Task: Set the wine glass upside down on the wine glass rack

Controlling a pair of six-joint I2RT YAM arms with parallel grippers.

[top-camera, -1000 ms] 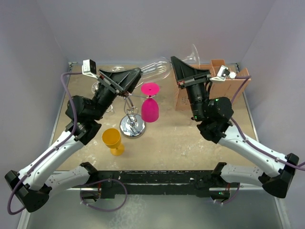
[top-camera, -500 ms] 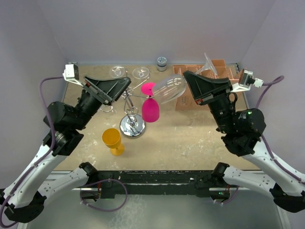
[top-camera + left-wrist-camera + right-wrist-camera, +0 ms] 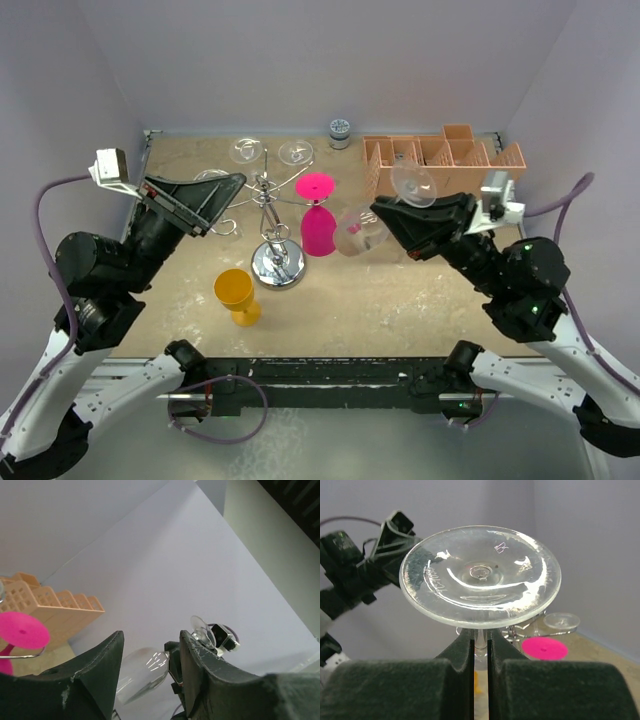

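The clear wine glass (image 3: pixel 360 230) is held by its stem in my right gripper (image 3: pixel 388 212), tilted with its bowl down-left and its foot (image 3: pixel 412 183) up, just right of the rack. In the right wrist view the fingers (image 3: pixel 462 652) are shut on the stem under the round foot (image 3: pixel 480 575). The silver wire rack (image 3: pixel 277 262) stands mid-table with a pink glass (image 3: pixel 316 228) hanging upside down on it. My left gripper (image 3: pixel 232 182) is open and empty, raised left of the rack; its view shows the glass bowl (image 3: pixel 145 672) between its fingers (image 3: pixel 100 670), far off.
An orange-pink slotted box (image 3: pixel 440 158) stands at the back right. A yellow cup (image 3: pixel 236 295) stands in front of the rack. Two clear glasses (image 3: pixel 246 150) hang at the rack's back. A small jar (image 3: pixel 340 132) sits by the back wall.
My right gripper has carried the wine glass from the back toward the near right and lowered its bowl beside the rack. My left gripper has drawn back to the left, away from the rack.
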